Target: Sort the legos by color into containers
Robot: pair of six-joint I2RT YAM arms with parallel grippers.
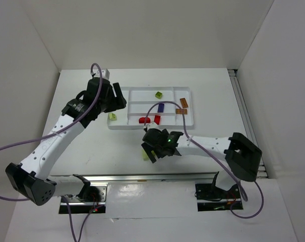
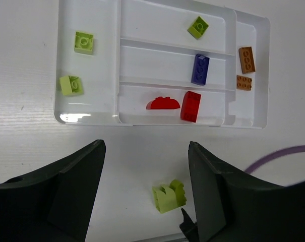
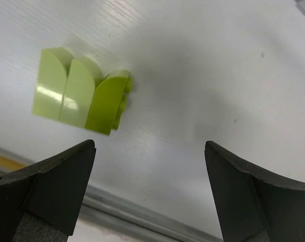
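Observation:
The white tray (image 1: 191,121) holds two lime bricks (image 2: 83,42) (image 2: 71,85) in its left compartment, one lime brick (image 2: 198,26) in the top one, a purple brick (image 2: 200,69), two red pieces (image 2: 163,103) (image 2: 190,106) and two orange bricks (image 2: 246,59) (image 2: 243,82). A larger pale yellow-green piece (image 3: 81,98) lies on the table near the tray's front, also in the top view (image 1: 143,155). My right gripper (image 3: 149,191) is open and empty just beside it. My left gripper (image 2: 147,196) is open and empty, above the tray's left end (image 1: 116,98).
A metal rail (image 1: 152,177) runs along the table's near edge, close in front of the pale piece. A purple cable (image 2: 283,154) loops over the table by the right arm. White walls enclose the table on three sides.

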